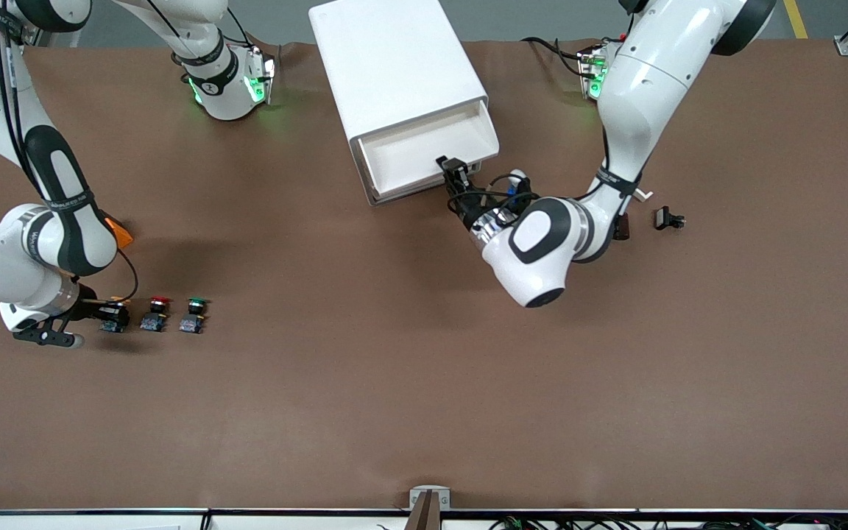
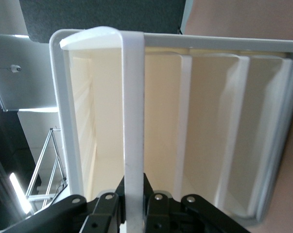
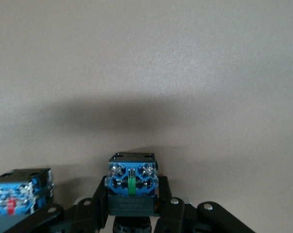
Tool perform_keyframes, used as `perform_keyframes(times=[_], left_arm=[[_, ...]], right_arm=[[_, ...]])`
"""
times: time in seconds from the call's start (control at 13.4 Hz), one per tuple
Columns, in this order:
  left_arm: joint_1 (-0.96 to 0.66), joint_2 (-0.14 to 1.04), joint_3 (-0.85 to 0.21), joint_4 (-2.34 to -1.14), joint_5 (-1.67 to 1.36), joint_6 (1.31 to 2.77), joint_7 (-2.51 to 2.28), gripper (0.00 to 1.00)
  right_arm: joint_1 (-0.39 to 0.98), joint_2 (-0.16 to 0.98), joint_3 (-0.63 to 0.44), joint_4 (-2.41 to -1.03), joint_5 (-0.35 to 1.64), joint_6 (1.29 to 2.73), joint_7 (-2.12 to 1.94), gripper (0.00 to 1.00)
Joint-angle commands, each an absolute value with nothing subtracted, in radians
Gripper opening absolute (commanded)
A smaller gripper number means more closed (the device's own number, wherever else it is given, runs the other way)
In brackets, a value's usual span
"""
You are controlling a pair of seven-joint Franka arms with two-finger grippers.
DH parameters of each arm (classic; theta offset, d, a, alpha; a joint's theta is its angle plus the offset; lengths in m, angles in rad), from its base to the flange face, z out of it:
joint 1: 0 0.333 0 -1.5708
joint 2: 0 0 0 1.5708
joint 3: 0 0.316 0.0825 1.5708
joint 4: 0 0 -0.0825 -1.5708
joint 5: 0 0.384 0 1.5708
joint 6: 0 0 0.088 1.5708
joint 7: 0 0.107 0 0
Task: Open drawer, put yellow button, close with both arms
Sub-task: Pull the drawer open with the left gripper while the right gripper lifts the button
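Note:
The white cabinet (image 1: 394, 59) stands between the arms' bases, and its topmost drawer (image 1: 424, 151) is pulled out and looks empty. My left gripper (image 1: 456, 177) is shut on the drawer's front lip (image 2: 133, 97), with one finger on each side of it. My right gripper (image 1: 111, 318) is low at the table near the right arm's end. Its fingers (image 3: 100, 204) close on the black and bluish body of the yellow button (image 3: 131, 182). The button's cap is partly hidden. The red-capped button (image 1: 157, 313) sits right beside it.
The green-capped button (image 1: 193, 315) stands beside the red one, in the same row. A small black part (image 1: 668, 218) lies on the table toward the left arm's end. Three shut drawers (image 2: 233, 136) sit under the open one.

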State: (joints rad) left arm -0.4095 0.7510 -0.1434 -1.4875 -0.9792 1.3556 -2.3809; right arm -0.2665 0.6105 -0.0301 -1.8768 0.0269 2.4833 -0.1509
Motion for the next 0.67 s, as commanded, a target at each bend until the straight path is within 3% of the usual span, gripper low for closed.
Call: perform_keyframes(times=[0.0,0.15,0.22,0.3,0.6], left_arm=[[-0.336,0.761,-0.147,-1.431,-1.009,1.365,-2.367,0.00],[-0.321,0.767,-0.147,-1.416,-1.017,1.382,-2.350,0.00],[-0.321,0.770,-0.147,-1.408,-1.017,1.387,-2.338,0.24],[-0.321,0.772,-0.147,-1.399,-1.017,1.388,-2.335,0.99],[-0.290,0.770,-0.140,-1.347,-1.006,1.388,-2.333,1.00]], right_arm=[[-0.265,0.592,-0.021,-1.816,0.037,2.357,-0.129,0.00],[-0.253,0.554,-0.018,-1.795,0.037,2.263,-0.106,0.00],[-0.232,0.519,-0.018,-1.795,0.035,2.211,-0.050,0.00],[-0.197,0.477,-0.018,-1.795,0.035,2.135,0.018,0.00],[-0.077,0.326,-0.015,-1.795,0.043,1.930,0.280,0.00]])
